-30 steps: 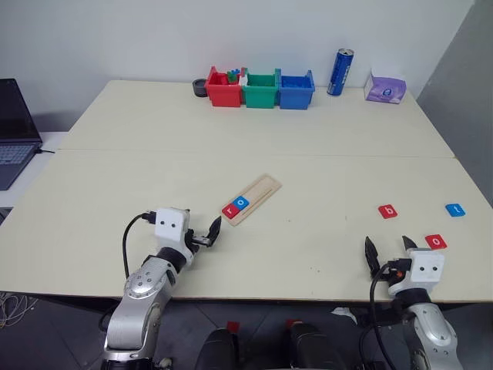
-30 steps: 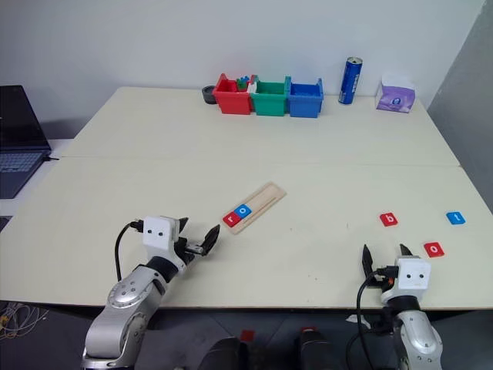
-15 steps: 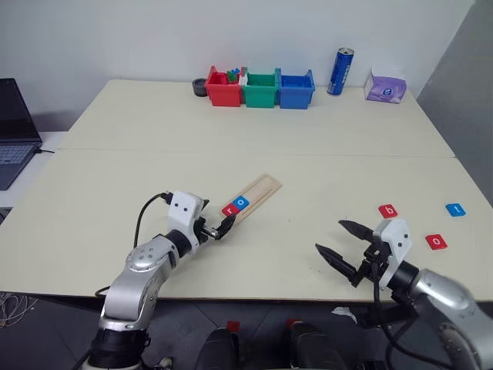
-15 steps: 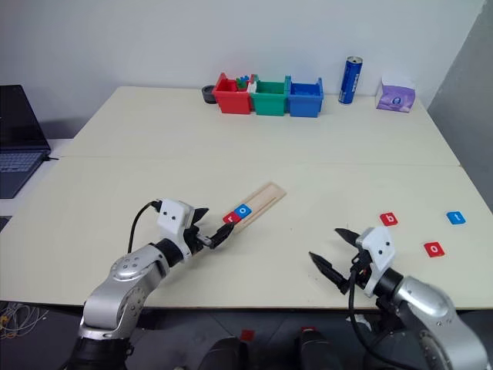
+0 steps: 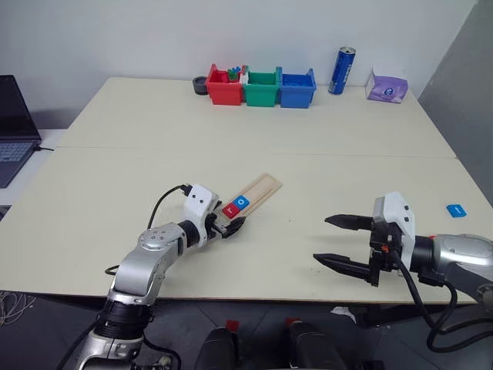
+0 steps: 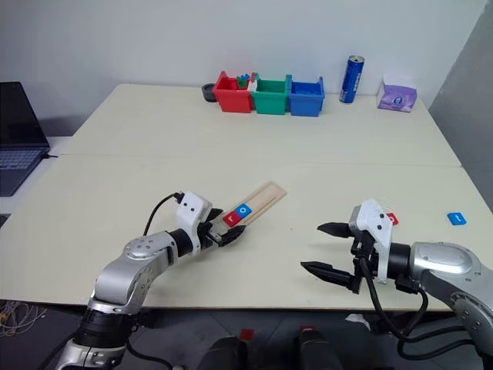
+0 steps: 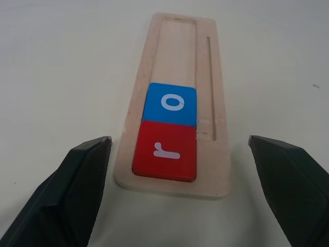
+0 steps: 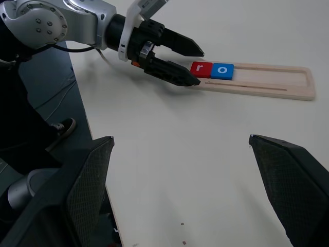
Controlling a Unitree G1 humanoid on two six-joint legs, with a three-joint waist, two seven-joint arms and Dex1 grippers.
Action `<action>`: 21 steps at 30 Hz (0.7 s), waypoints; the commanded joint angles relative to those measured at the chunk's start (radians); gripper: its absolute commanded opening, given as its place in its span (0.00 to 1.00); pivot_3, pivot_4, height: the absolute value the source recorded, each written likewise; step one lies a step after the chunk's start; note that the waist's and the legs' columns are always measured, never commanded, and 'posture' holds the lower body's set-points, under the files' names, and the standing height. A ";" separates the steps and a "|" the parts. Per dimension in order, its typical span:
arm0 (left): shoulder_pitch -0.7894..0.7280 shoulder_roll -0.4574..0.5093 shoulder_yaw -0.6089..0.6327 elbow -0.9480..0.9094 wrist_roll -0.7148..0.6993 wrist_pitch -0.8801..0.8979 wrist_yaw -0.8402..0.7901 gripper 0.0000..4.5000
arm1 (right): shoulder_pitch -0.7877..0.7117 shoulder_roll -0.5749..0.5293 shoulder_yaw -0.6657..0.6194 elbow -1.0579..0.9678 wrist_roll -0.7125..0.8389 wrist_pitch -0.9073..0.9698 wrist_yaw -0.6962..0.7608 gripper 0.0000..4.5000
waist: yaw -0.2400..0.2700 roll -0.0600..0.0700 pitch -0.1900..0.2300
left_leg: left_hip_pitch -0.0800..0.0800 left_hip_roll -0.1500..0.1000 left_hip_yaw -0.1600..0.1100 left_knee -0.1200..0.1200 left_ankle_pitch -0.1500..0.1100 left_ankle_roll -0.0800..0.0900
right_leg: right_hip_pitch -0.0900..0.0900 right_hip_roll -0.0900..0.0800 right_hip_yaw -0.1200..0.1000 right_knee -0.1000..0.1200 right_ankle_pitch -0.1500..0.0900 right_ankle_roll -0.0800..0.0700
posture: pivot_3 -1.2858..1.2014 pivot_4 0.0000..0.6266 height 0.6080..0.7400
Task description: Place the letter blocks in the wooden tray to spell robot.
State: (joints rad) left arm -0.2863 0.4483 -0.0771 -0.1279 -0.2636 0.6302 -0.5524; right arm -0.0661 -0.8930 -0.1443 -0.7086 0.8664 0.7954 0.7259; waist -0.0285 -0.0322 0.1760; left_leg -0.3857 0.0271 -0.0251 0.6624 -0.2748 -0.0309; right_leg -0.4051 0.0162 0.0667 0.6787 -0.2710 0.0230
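The wooden tray [image 5: 257,190] lies slantwise at mid-table. Two letter blocks sit at its near end: a red "r" [image 7: 165,151] and, just beyond it, a blue "o" [image 7: 172,104]. My left gripper [image 5: 233,225] is open, its fingers [image 7: 77,190] on either side of that near end and holding nothing. To the right, my right gripper [image 5: 330,240] hovers above the table, pointing left, wide open and empty. A blue block [image 5: 456,210] lies at the far right. A red block [image 6: 394,219] peeks from behind the right hand.
Red [image 5: 224,89], green [image 5: 260,89] and blue [image 5: 296,87] bins stand in a row at the back, with a blue can [image 5: 340,71] and a purple tissue pack [image 5: 386,86] to their right. A laptop [image 5: 11,132] sits off the table's left edge.
My right arm has lifted from the table's front edge and swung left, its gripper now pointing left. My left gripper has moved forward and right to the tray's near end.
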 commanded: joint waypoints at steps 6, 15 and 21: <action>-0.053 0.003 -0.039 0.061 0.056 0.005 -0.006 1.00 | -0.020 -0.010 -0.032 -0.063 0.047 -0.004 0.000 0.99 | 0.000 0.000 0.000 | 0.000 0.000 0.000 0.000 0.000 0.000 | 0.000 0.000 0.000 0.000 0.000 0.000 | 0.52 0.24 1.00; -0.101 0.004 -0.092 0.097 0.079 0.036 -0.043 1.00 | -0.019 -0.008 -0.039 -0.088 0.092 0.002 -0.018 0.99 | 0.002 0.000 0.000 | 0.000 0.000 0.000 0.000 0.000 0.000 | 0.000 0.000 0.000 0.001 0.000 0.000 | 0.52 0.24 1.00; -0.106 0.005 -0.096 0.077 0.069 0.079 -0.069 1.00 | -0.008 -0.018 -0.060 -0.098 0.132 0.015 -0.020 0.99 | 0.002 0.000 0.000 | 0.000 0.000 0.000 0.000 0.000 0.000 | 0.000 -0.001 0.000 0.001 0.000 0.000 | 0.52 0.24 1.00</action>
State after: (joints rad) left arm -0.3986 0.4505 -0.1444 -0.0404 -0.1892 0.6854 -0.5975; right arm -0.0705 -0.8978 -0.1747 -0.7760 0.9671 0.8123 0.7084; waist -0.0261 -0.0321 0.1758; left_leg -0.3854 0.0275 -0.0252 0.6627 -0.2747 -0.0310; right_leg -0.4049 0.0157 0.0664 0.6792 -0.2709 0.0233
